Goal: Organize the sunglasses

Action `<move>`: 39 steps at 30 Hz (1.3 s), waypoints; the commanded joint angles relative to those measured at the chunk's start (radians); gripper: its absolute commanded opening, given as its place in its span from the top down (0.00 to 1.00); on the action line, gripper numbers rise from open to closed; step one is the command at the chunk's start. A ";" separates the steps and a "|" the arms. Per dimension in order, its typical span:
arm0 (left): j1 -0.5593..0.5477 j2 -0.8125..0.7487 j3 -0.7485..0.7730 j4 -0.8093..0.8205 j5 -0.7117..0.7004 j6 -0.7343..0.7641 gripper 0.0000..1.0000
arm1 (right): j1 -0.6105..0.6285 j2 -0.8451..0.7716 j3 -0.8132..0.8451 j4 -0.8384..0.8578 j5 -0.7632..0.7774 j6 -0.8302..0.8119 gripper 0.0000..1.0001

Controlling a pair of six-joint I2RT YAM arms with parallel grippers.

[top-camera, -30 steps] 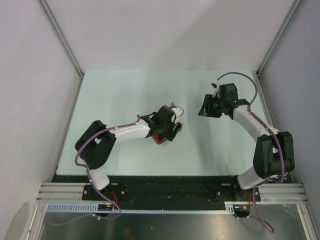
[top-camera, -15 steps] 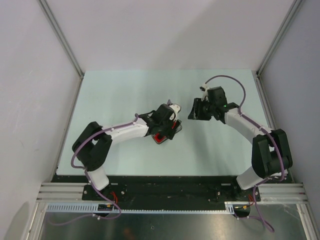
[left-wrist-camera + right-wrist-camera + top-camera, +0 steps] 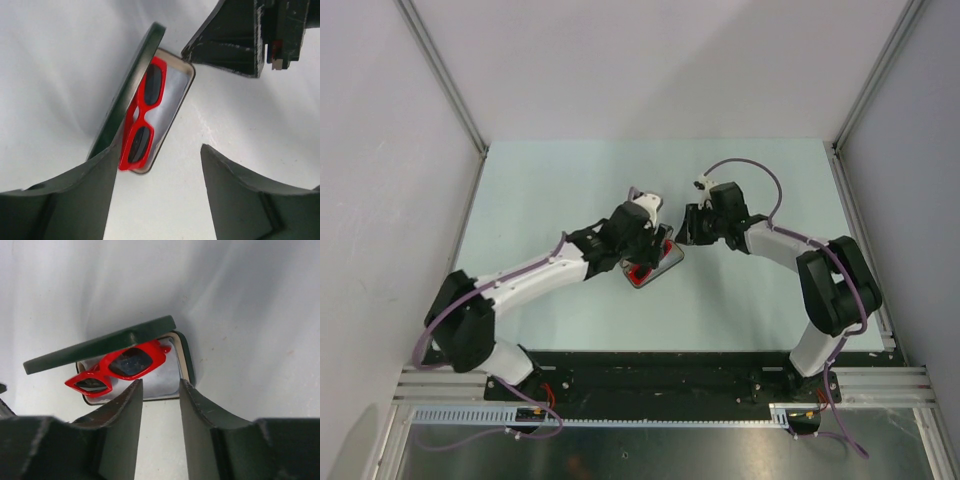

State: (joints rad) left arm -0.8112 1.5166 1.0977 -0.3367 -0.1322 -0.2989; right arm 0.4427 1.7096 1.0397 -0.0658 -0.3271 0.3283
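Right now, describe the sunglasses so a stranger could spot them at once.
At the pale green table's middle lies an open black case. The sunglasses lie inside it: dark squarish lenses, thick frame bright red where the case is black.

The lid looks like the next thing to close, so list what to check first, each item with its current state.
1. Check the sunglasses lie inside the case tray: ok.
2. Check the sunglasses sit below the tray's rim: cannot tell; in the right wrist view one end seems to ride over the edge.
3. Check the lid is shut: not ok, it stands half open over the sunglasses.
4. Check the left gripper has fingers apart and empty: ok.
5. Check the right gripper has fingers apart and empty: ok.
6. Check there is room between the two grippers at the case: cannot tell; they are close together.
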 commanded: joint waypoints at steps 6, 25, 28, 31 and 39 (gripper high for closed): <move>0.014 -0.190 -0.179 -0.007 -0.162 -0.183 0.59 | 0.027 0.073 -0.020 0.208 0.005 0.031 0.72; 0.029 -0.202 -0.371 0.140 -0.228 -0.289 0.78 | 0.042 0.157 -0.020 0.262 0.053 0.048 0.97; 0.037 -0.184 -0.378 0.174 -0.213 -0.290 0.77 | 0.042 0.157 -0.018 0.267 0.051 0.035 0.98; 0.043 -0.164 -0.378 0.192 -0.199 -0.293 0.76 | 0.045 0.157 -0.018 0.268 0.037 0.031 0.98; 0.050 -0.089 -0.374 0.206 -0.198 -0.306 0.74 | 0.048 0.139 -0.020 0.219 0.010 0.003 0.97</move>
State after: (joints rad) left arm -0.7689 1.4063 0.7296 -0.1684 -0.3290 -0.5762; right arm 0.4808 1.8606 1.0214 0.1543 -0.2943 0.3641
